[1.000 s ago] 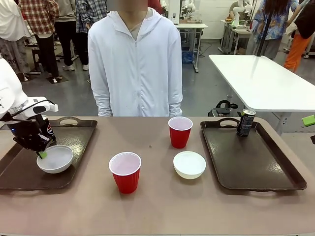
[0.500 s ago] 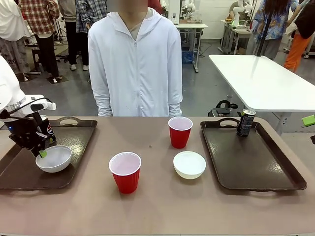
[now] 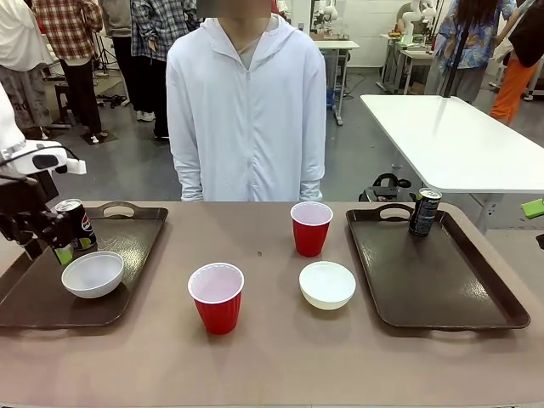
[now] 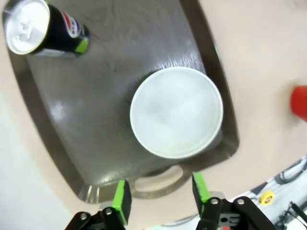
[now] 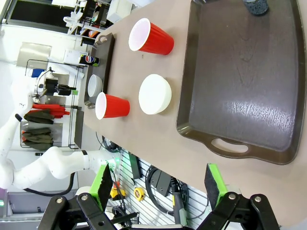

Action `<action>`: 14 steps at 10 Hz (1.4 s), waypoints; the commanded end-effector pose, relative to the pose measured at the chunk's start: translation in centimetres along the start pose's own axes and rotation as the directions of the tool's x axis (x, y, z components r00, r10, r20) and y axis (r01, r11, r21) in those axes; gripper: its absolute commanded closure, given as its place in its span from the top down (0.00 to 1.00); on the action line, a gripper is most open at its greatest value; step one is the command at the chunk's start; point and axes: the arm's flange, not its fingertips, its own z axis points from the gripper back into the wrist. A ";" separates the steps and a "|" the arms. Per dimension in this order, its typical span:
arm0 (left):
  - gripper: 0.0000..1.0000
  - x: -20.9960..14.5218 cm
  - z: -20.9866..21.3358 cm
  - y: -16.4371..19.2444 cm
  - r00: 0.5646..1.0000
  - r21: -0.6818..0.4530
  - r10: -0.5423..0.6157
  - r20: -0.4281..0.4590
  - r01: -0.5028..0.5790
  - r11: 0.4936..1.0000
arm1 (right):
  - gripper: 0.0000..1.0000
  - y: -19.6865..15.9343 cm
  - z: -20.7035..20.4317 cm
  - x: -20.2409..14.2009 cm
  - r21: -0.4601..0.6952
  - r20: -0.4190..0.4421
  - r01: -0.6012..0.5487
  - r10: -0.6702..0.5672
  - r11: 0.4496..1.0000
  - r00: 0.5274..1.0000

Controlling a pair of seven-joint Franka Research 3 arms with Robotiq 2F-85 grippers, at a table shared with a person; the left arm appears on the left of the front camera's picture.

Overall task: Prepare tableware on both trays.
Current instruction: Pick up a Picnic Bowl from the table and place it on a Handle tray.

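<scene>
White left arm enters from left edge, wrist bent, black left gripper (image 3: 56, 252) hanging low at far left, fingers pointing down and slightly right. Jaws parted, green pads (image 4: 122, 200) bare, nothing between. Right gripper (image 5: 158, 184) hovers high at right side, jaws wide apart, empty.

Table (image 3: 280, 365): trays (image 3: 433, 280), red cups (image 3: 218, 299), white bowl (image 3: 327, 285).

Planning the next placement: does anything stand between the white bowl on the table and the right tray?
Nothing visible does: only bare tabletop lies between the white bowl and the right tray.
</scene>
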 end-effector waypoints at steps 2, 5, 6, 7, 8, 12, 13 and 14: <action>1.00 -0.3 1.8 -0.2 1.000 0.005 -0.021 -0.002 0.021 1.000 | 1.00 -0.1 -0.1 0.1 0.029 0.014 -0.012 0.011 1.000 1.000; 1.00 -0.3 2.0 -0.3 1.000 0.002 -0.008 0.009 0.008 1.000 | 1.00 -0.1 -0.1 0.1 0.029 0.014 -0.012 0.011 1.000 1.000; 1.00 -0.3 2.0 -0.3 1.000 0.002 -0.008 0.009 0.008 1.000 | 1.00 -0.1 -0.1 0.1 0.029 0.014 -0.012 0.011 1.000 1.000; 1.00 -0.3 2.0 -0.3 1.000 0.002 -0.008 0.009 0.008 1.000 | 1.00 -0.1 -0.1 0.1 0.029 0.014 -0.012 0.011 1.000 1.000; 1.00 -0.3 2.0 -0.3 1.000 0.002 -0.008 0.009 0.008 1.000 | 1.00 -0.1 -0.1 0.1 0.029 0.014 -0.012 0.011 1.000 1.000; 1.00 -0.3 2.0 -0.3 1.000 0.002 -0.008 0.009 0.008 1.000 | 1.00 -0.1 -0.1 0.1 0.029 0.014 -0.012 0.011 1.000 1.000; 1.00 -0.3 2.0 -0.3 1.000 0.002 -0.008 0.009 0.008 1.000 | 1.00 -0.1 -0.1 0.1 0.029 0.014 -0.012 0.011 1.000 1.000; 1.00 -0.3 2.0 -0.3 1.000 0.002 -0.008 0.009 0.008 1.000 | 1.00 -0.1 -0.1 0.1 0.029 0.014 -0.012 0.011 1.000 1.000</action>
